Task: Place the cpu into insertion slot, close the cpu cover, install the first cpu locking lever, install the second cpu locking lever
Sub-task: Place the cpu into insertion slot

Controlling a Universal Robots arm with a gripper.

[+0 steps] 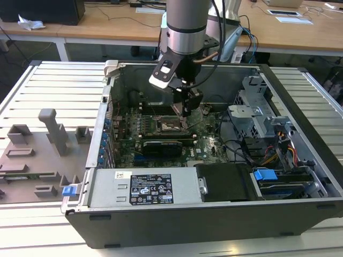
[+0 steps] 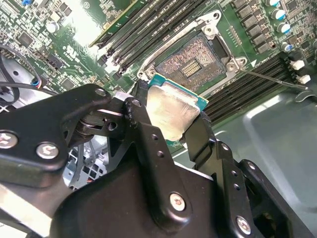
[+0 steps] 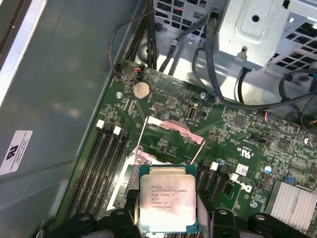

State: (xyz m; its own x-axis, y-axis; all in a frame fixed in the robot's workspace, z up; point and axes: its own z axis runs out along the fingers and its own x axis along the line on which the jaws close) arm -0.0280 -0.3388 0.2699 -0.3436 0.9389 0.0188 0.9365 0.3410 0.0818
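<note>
Gripper [image 1: 186, 114] low inside the open computer case [image 1: 214, 225], just above the insertion slot [image 1: 167, 126].

The cpu [image 2: 171, 111] hangs above the insertion slot [image 2: 193, 62].

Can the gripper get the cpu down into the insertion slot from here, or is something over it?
Probably yes. The gripper holds the cpu close by the insertion slot, whose contacts lie bare in the second wrist view. The cpu cover looks swung up clear of it in the first wrist view.
</note>
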